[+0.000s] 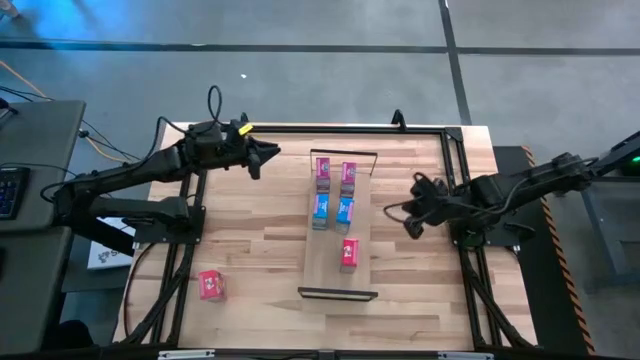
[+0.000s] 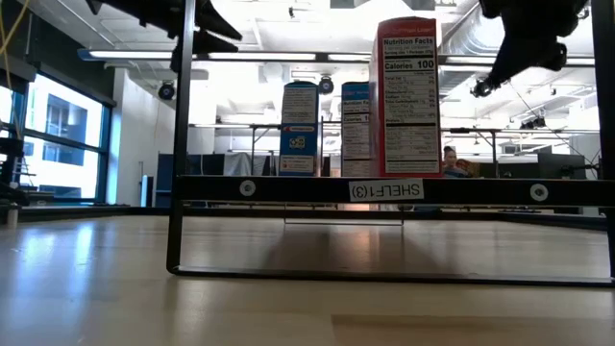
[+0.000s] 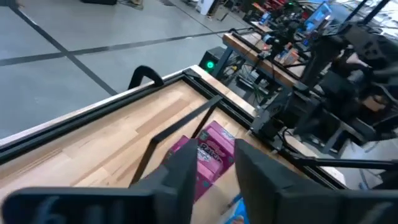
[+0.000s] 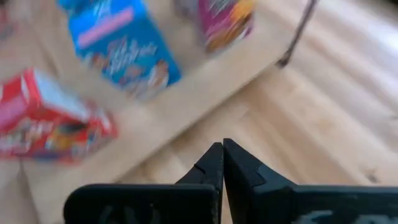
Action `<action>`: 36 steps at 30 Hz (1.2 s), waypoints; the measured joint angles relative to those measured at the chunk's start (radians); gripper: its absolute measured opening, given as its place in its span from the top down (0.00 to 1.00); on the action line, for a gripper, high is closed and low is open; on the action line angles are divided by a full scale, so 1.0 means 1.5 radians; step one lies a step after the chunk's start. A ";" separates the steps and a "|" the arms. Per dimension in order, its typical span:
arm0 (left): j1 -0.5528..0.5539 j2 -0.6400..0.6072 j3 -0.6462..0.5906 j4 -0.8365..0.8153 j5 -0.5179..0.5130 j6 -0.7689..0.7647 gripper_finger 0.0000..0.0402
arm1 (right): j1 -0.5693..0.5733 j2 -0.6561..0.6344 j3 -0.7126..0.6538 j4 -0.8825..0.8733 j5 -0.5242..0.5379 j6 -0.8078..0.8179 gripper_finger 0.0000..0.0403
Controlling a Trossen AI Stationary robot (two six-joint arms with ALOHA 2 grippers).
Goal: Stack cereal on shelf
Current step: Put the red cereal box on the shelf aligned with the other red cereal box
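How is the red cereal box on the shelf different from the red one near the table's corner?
The red cardboard cereal box on the shelf stands on the long light-wood shelf board, in front of the blue boxes. The other red cardboard box sits on the bare plank tabletop, away from the shelf, nearer the left arm's side. Both are small and red.

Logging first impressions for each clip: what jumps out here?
Five cereal boxes stand on the shelf mid-table: two pink, two blue and one red. A second red box lies apart on the table's left. Both arms hover on either side of the shelf, holding nothing.
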 joint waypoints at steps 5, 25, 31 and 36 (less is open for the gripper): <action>-0.012 -0.042 0.000 -0.019 0.057 -0.025 0.58 | -0.002 -0.029 0.000 -0.003 0.095 0.033 1.00; -0.469 -0.078 0.000 -0.393 0.153 -0.627 0.44 | -0.002 -0.028 0.000 -0.067 0.123 0.141 1.00; -0.603 -0.096 0.044 -0.564 0.017 -0.848 0.44 | -0.002 -0.028 0.000 -0.113 0.128 0.138 1.00; -0.702 -0.047 0.127 -0.710 -0.052 -0.983 0.45 | -0.002 -0.028 0.000 -0.154 0.129 0.136 1.00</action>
